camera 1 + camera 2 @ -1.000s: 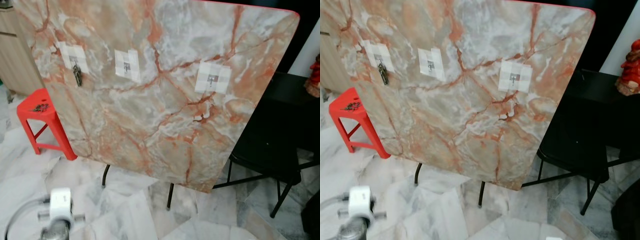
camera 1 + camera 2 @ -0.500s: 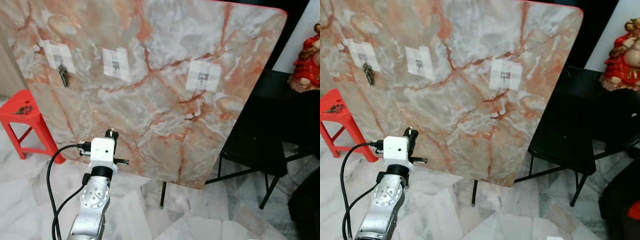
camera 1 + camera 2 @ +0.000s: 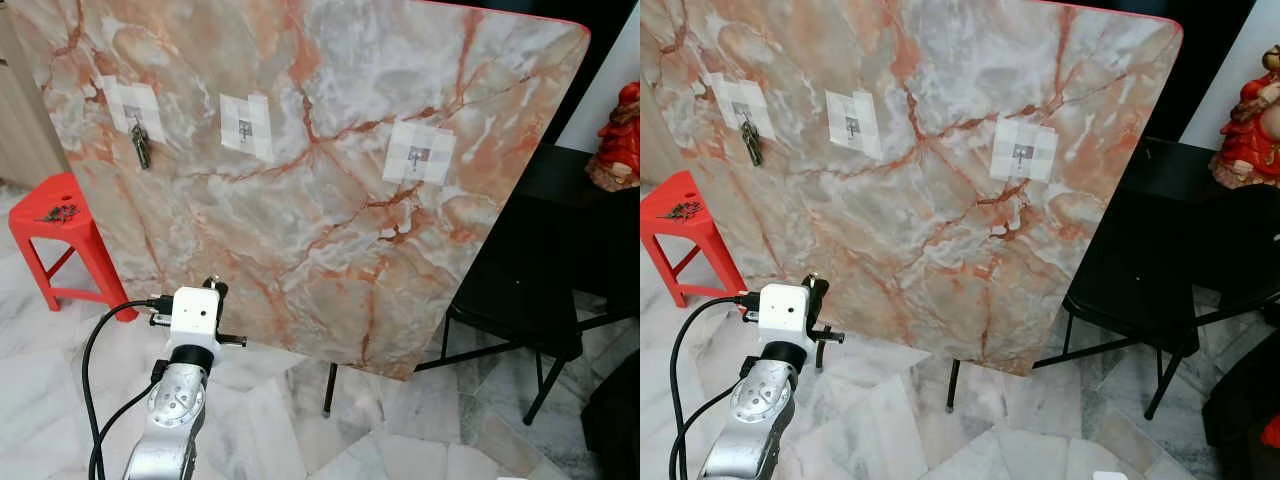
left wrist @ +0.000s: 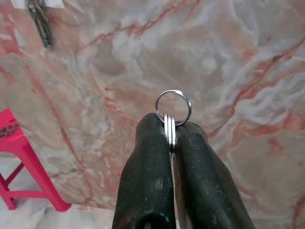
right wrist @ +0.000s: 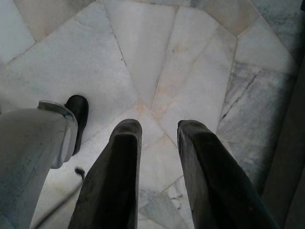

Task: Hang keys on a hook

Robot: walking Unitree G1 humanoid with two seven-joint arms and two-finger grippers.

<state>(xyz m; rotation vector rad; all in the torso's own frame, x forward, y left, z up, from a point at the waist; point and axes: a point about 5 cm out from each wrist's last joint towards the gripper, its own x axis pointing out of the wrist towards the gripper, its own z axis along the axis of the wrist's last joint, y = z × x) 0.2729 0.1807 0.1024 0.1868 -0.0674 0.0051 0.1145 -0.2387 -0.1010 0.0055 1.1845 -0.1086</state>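
Observation:
A marble-patterned board (image 3: pixel 330 200) leans upright before me with three small hooks on white tape patches. The left hook (image 3: pixel 134 105) carries a bunch of dark keys (image 3: pixel 141 145); the middle hook (image 3: pixel 245 127) and right hook (image 3: pixel 420 155) are bare. My left gripper (image 3: pixel 212 287) is raised in front of the board's lower left part, well below the hooks. In the left wrist view it is shut on a silver key ring (image 4: pixel 172 108), whose loop sticks out past the fingertips (image 4: pixel 150 125). My right gripper (image 5: pixel 155 126) hangs open over the tiled floor.
A red plastic stool (image 3: pixel 62 225) stands left of the board. A black folding chair (image 3: pixel 530 290) and a black table are to the right, with a red figurine (image 3: pixel 618 140) on the table. My left arm is near the right gripper.
My left arm rose from the bottom edge of the picture up in front of the board, then dropped slightly. The camera has shifted meanwhile.

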